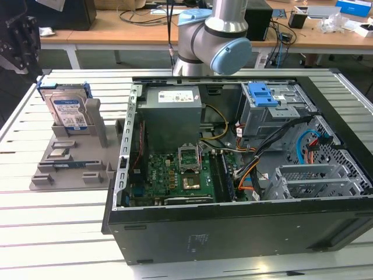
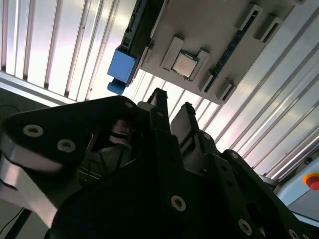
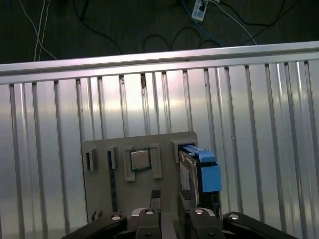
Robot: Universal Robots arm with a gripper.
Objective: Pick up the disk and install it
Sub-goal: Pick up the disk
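Note:
The disk (image 1: 68, 111) stands on edge in a grey holder (image 1: 70, 166) at the exterior view's left, its white-and-blue label showing inside a blue bracket. My gripper (image 1: 22, 52) hangs above and behind it, near the table's far left corner, apart from the disk. In the first wrist view the disk (image 3: 198, 172) lies just beyond my gripper (image 3: 169, 199). In the second wrist view its blue bracket (image 2: 121, 67) sits past my gripper (image 2: 173, 99). The fingers (image 2: 158, 97) stand a narrow gap apart with nothing between them.
An open computer case (image 1: 233, 227) lies on the slatted table (image 1: 52, 233), with a motherboard (image 1: 175, 175), a grey power supply (image 1: 172, 108) and a drive bay with a blue latch (image 1: 262, 94). The holder also carries a processor chip (image 3: 139, 159). The arm's base (image 1: 213, 41) stands behind the case.

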